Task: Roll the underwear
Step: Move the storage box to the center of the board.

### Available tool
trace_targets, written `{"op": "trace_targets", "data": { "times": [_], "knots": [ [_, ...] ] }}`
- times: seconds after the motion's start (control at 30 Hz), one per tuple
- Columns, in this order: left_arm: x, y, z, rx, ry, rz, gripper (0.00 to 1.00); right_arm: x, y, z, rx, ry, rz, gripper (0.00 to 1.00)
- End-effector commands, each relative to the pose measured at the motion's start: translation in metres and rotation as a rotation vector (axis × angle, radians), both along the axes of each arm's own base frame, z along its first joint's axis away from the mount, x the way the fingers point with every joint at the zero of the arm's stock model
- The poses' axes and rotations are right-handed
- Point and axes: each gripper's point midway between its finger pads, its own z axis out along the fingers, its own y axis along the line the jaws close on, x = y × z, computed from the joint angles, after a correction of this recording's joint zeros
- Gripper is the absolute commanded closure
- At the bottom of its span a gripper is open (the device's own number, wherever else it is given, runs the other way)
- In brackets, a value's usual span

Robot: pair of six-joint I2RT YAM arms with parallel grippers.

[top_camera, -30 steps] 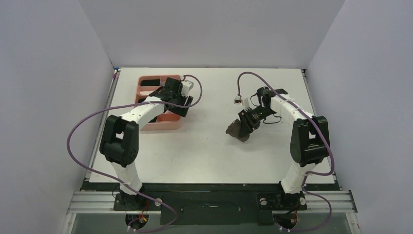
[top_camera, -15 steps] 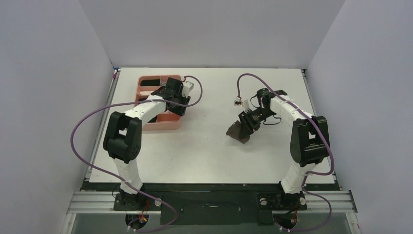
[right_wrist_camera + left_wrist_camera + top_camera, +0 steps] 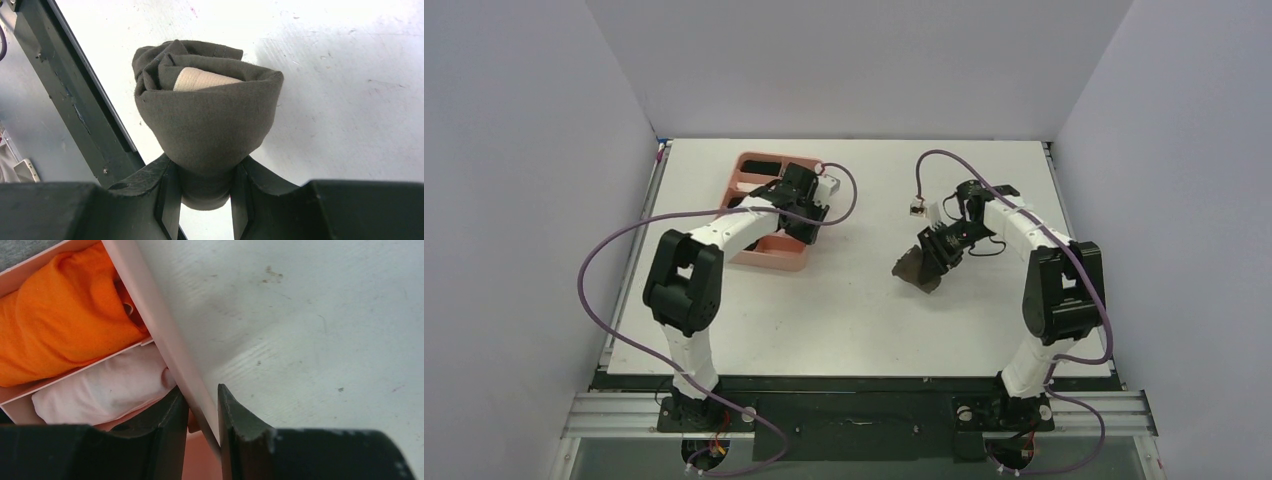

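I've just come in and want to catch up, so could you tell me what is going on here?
The right gripper is shut on the underwear, which is rolled into a bundle with its beige waistband showing inside, low over the table. The left gripper pinches a side wall of the pink tray, beside compartments holding an orange roll and a pale pink roll.

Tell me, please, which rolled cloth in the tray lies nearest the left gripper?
The pale pink cloth, beside the left gripper; the orange cloth sits one compartment farther.
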Motion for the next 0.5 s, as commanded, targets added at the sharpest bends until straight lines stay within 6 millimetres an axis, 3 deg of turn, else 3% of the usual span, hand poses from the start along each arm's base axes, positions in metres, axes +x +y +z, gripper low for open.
{"op": "trace_targets", "data": {
  "times": [0.0,0.3,0.47],
  "knots": [
    [-0.021,-0.055,0.010,-0.053,0.008,-0.157,1.00,0.007,-0.009,0.019,0.019,-0.081,-0.035,1.00],
    [-0.083,-0.125,0.002,-0.073,0.067,-0.318,1.00,0.014,-0.051,0.025,-0.018,-0.106,-0.167,1.00],
    [-0.102,-0.152,-0.001,-0.100,0.089,-0.338,0.96,0.013,-0.065,0.028,-0.036,-0.118,-0.212,1.00]
  ]
}}
